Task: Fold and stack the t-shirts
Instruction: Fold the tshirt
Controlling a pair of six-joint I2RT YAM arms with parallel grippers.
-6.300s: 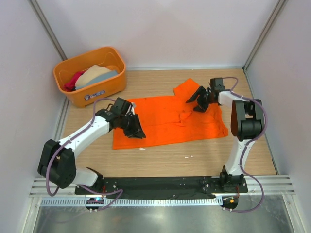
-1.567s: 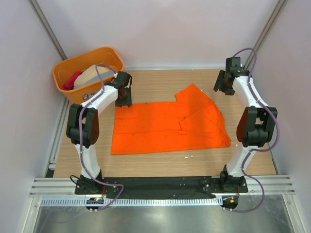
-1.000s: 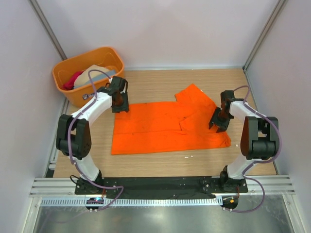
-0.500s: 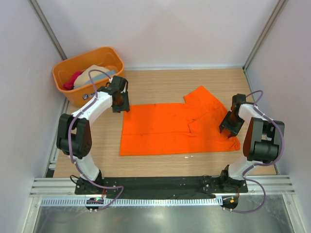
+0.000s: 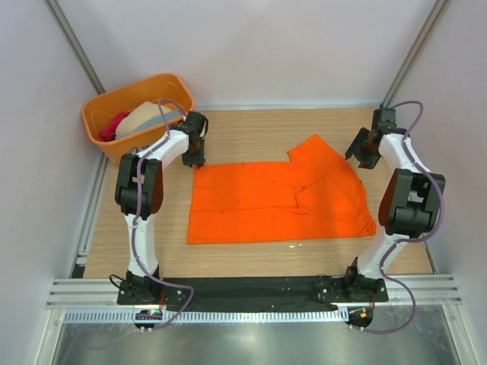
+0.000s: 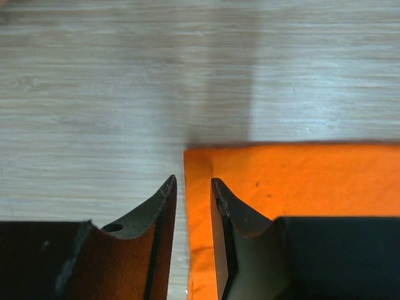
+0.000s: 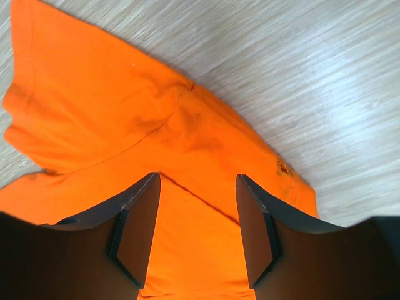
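Note:
A bright orange t-shirt [image 5: 278, 204] lies spread flat on the wooden table, one sleeve [image 5: 319, 152] pointing to the far right. My left gripper [image 5: 195, 158] sits at the shirt's far left corner. In the left wrist view its jaws [image 6: 192, 181] stand a narrow gap apart, astride the shirt's [image 6: 294, 181] left edge, which lies flat between them. My right gripper [image 5: 358, 152] hovers by the far right sleeve. It is open wide [image 7: 198, 178] above the orange cloth [image 7: 94, 100], holding nothing. More t-shirts, crimson [image 5: 114, 123], beige [image 5: 144, 115] and grey-blue [image 5: 172, 117], are piled in the tub.
The rigid orange tub [image 5: 144, 80] stands at the far left corner, just behind my left arm. Bare wood lies in front of the shirt and along the far edge [image 5: 259, 125]. Walls close in the table on three sides.
My right gripper has left the shirt's right edge and moved to the far side by the sleeve, closing a little. The left jaws have widened slightly at the far left corner. The shirt has stayed put.

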